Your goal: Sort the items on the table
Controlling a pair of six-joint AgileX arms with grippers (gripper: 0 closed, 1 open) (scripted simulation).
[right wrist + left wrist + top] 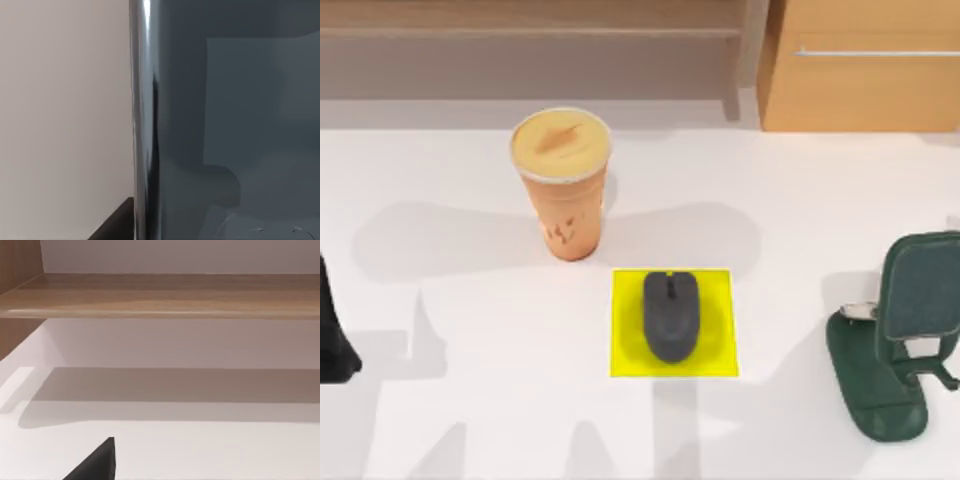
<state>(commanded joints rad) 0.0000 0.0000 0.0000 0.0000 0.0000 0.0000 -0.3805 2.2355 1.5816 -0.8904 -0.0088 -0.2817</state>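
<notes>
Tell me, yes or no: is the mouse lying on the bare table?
No. In the top view the mouse lies on the yellow square, which rests on the white table.

The top view looks down at a slant on the table (pixel 450 330) from well above, taking in the cup (pixel 561 182), the mouse (pixel 671 315) and the stand (pixel 905 340), with the shelf (pixel 530 30) along its far edge. My left wrist view sits low over the table (pixel 210 450), facing that same shelf (pixel 165 295). My right wrist view is pressed close against the dark green stand (pixel 235 100).
</notes>
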